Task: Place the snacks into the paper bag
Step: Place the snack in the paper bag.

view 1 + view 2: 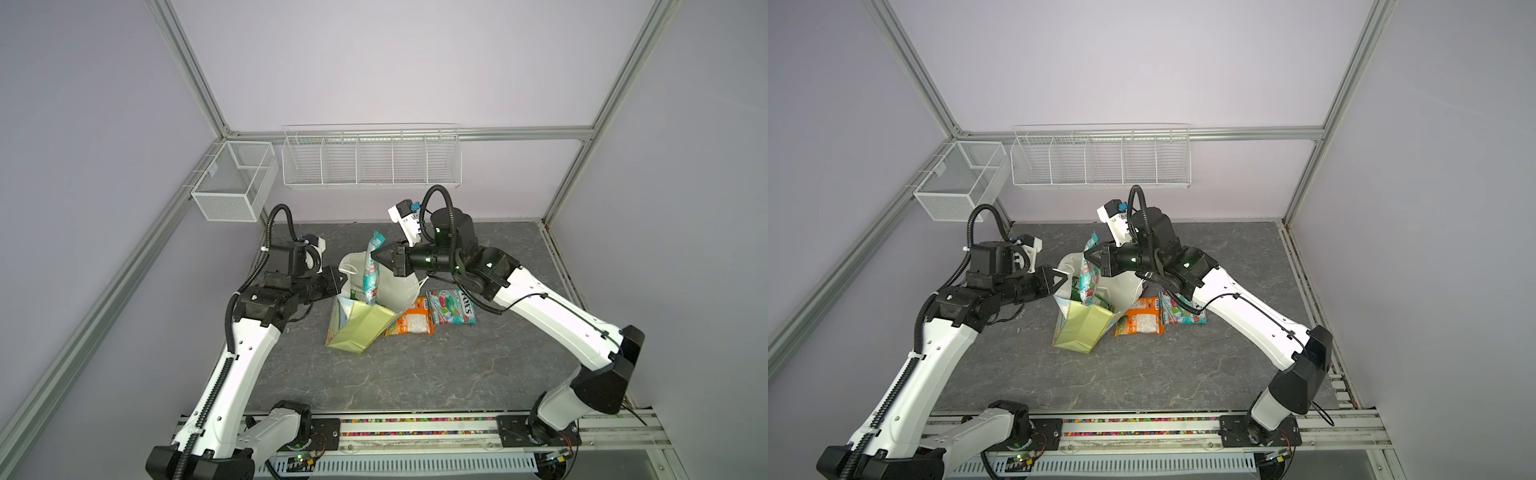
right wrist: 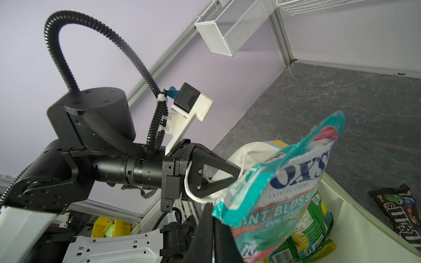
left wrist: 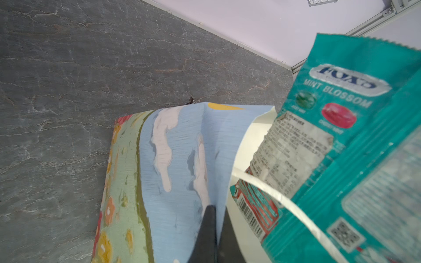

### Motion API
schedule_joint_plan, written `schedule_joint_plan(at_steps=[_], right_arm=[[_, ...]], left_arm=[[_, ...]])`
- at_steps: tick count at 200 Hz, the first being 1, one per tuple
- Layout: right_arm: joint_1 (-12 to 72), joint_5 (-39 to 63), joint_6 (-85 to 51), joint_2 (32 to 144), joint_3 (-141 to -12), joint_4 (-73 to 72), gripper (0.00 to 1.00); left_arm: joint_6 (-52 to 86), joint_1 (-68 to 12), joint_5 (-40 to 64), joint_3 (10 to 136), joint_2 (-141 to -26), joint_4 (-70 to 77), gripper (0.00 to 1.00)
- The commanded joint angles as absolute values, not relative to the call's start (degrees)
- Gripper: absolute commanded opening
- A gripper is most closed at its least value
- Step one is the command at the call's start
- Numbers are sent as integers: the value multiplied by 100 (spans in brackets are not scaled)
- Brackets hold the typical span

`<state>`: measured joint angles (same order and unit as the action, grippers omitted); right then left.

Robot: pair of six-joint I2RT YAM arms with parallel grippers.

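Right gripper (image 1: pixel 375 255) pinches Mint Blossom pouch (image 1: pixel 370 272) upright in paper bag (image 1: pixel 361 328).
Left gripper (image 1: pixel 342 279) clamps the rim: mouth open for me.

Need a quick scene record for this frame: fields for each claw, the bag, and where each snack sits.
left claw: shut on the paper bag rim
right claw: shut on mint pouch, upright, lower end inside the bag mouth
in bag: green pouch
on table, outside bag: orange pouch, teal pouch, brown candy pack
task: not finished
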<state>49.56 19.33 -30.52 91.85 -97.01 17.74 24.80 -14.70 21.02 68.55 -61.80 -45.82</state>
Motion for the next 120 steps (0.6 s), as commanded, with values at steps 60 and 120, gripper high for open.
schedule_joint_plan(at_steps=[60,120], right_arm=[[4981,1908,-3070,8949,-9655,1625,59],[4973,1537,-2939,8378,-9328,1826,66]], left_arm=[[2395,-1484,2181,6961,-6034,-4377,0],[2400,-1482,2155,6957,-6038,-4359,0]])
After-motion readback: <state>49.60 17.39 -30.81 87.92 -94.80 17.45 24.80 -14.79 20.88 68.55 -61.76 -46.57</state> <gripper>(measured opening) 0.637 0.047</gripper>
